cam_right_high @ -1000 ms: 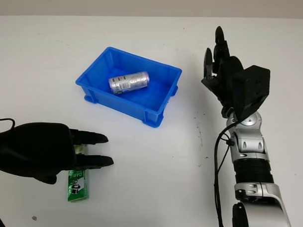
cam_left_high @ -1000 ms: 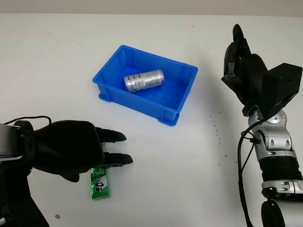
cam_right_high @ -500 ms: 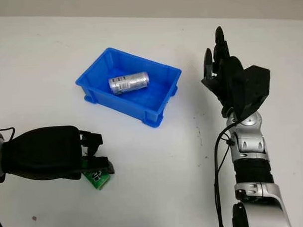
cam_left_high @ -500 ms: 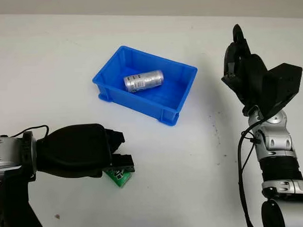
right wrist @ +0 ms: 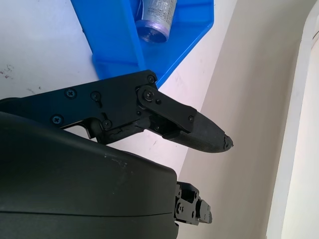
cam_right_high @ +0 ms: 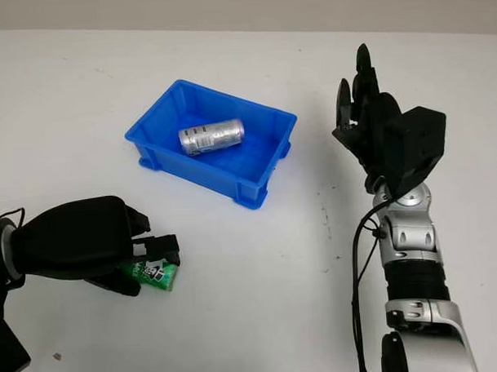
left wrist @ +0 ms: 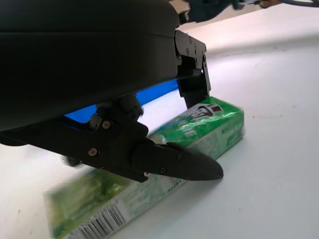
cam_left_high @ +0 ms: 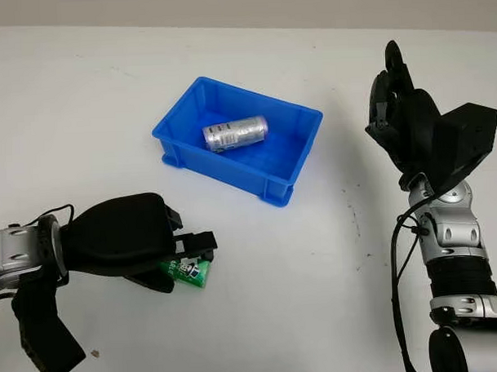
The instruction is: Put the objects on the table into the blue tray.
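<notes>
- Standing on the white worktop (cam_left_high: 82, 94): one blue tray (cam_left_high: 301, 164), set towards the far middle.
- Lying on its side inside the blue tray: one silver can (cam_left_high: 235, 132), resting on the tray floor.
- Left hand (cam_left_high: 124, 236): low at the near left of the worktop, fingers (left wrist: 174, 162) curled around a green packet (cam_left_high: 186, 272). One finger runs along the packet's side and another presses its top near the far end.
- Green packet: held at worktop level, well short of the tray, with one end poking out beyond the fingers; barcode visible at its near end in the left wrist view.
- Right hand (cam_right_high: 373, 133): raised at the right of the worktop, beside the tray, open, holding nothing.
</notes>
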### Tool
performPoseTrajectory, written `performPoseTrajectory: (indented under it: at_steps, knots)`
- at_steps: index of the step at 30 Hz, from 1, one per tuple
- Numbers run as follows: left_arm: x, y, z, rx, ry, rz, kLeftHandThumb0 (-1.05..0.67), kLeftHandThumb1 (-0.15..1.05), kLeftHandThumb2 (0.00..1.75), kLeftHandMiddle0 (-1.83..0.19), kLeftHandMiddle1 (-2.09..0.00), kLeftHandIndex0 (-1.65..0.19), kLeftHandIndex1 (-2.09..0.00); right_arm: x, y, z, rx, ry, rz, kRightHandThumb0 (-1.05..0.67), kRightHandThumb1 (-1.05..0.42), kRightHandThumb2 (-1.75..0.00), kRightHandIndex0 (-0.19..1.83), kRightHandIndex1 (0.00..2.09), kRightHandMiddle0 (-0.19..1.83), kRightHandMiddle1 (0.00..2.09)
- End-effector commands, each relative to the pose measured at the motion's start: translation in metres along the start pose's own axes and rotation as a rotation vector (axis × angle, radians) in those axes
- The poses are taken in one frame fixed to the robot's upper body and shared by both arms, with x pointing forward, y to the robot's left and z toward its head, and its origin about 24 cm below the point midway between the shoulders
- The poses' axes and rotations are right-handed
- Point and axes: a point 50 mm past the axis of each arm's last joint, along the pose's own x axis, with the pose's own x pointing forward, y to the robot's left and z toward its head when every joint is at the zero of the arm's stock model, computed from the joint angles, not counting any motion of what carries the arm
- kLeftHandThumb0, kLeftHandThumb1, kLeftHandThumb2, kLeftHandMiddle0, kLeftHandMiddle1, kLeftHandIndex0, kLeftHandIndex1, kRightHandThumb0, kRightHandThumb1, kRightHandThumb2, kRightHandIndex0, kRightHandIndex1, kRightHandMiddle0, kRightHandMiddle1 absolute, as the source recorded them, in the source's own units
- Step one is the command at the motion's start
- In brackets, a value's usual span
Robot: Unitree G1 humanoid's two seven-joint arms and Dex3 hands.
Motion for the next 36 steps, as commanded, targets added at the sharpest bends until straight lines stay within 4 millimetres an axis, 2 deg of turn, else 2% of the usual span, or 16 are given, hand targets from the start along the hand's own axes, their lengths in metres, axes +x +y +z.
performPoseTrajectory:
  at_steps: [1,2,7,11,14,16,21,28,30,31,33,34,36]
  knots:
    - [0.0,0.008,-0.003,-0.017,-0.002,0.024,-0.57,1.05,0.19,-1.22,-2.09,-0.5,-2.09,-0.002,-0.003,0.002,0.001,-0.01,-0.01,-0.6,-1.05,-0.82,-0.19,0.0,-0.19,0.0]
    - [0.001,0.014,-0.004,-0.049,0.003,0.066,-0.56,1.05,0.19,-1.13,-2.09,-0.46,-2.05,-0.002,-0.003,0.002,0.003,-0.013,-0.008,-0.6,-1.05,-0.82,-0.19,0.0,-0.19,0.0]
    - [0.002,0.049,-0.008,-0.249,0.053,0.302,-0.56,1.05,0.13,-0.99,-2.09,-0.49,-1.98,-0.001,-0.002,0.002,0.008,-0.013,-0.005,-0.6,-1.05,-0.82,-0.19,0.0,-0.19,0.0]
    - [-0.005,0.075,-0.015,-0.36,0.072,0.433,-0.56,1.05,0.21,-1.11,-2.09,-0.56,-2.09,-0.001,-0.001,0.001,0.012,-0.013,-0.002,-0.6,-1.05,-0.83,-0.19,0.0,-0.19,0.0]
    - [-0.012,0.087,-0.021,-0.469,0.077,0.532,-0.57,1.05,0.34,-1.09,-2.09,-0.6,-2.09,-0.001,0.0,0.001,0.009,-0.01,-0.001,-0.59,-1.05,-0.84,-0.19,0.0,-0.19,0.0]
    - [-0.015,0.092,-0.024,-0.498,0.081,0.551,-0.58,1.05,0.35,-1.07,-2.09,-0.58,-2.09,-0.001,-0.001,0.0,0.01,-0.01,-0.001,-0.59,-1.05,-0.84,-0.19,0.0,-0.19,0.0]
    - [-0.021,0.102,-0.031,-0.524,0.097,0.581,-0.54,1.05,0.25,-1.02,-2.09,-0.5,-2.09,-0.002,-0.001,-0.001,0.012,-0.008,0.002,-0.6,-1.05,-0.83,-0.19,0.0,-0.19,0.0]
    - [-0.02,0.108,-0.057,-0.755,0.125,0.734,-0.43,1.05,0.14,-0.93,-2.09,-0.45,-2.09,-0.001,0.001,-0.002,0.022,-0.004,0.012,-0.6,-1.05,-0.84,-0.19,0.0,-0.19,0.0]
    - [-0.014,0.106,-0.071,-0.779,0.186,0.765,-0.43,1.05,0.16,-0.84,-2.09,-0.41,-2.09,-0.001,0.002,-0.002,0.031,-0.005,0.013,-0.6,-1.05,-0.84,-0.19,0.0,-0.19,0.0]
    - [-0.01,0.106,-0.077,-0.786,0.22,0.783,-0.43,1.05,0.18,-0.76,-2.09,-0.37,-1.92,-0.001,0.003,-0.002,0.033,-0.005,0.013,-0.6,-1.05,-0.83,-0.19,0.0,-0.19,0.0]
    - [0.0,0.105,-0.089,-0.772,0.283,0.848,-0.43,1.05,0.19,-0.75,-2.09,-0.39,-1.88,0.0,0.004,-0.003,0.04,-0.002,0.015,-0.59,-1.05,-0.84,-0.19,0.0,-0.19,0.0]
    - [0.006,0.105,-0.095,-0.754,0.311,0.883,-0.44,1.05,0.2,-0.77,-2.09,-0.43,-1.98,0.0,0.004,-0.003,0.039,-0.001,0.017,-0.59,-1.05,-0.84,-0.19,0.0,-0.19,0.0]
    - [0.019,0.105,-0.106,-0.772,0.356,0.946,-0.44,1.05,0.2,-0.78,-2.06,-0.48,-2.05,0.0,0.004,-0.003,0.038,-0.001,0.016,-0.59,-1.05,-0.84,-0.19,0.0,-0.19,0.0]
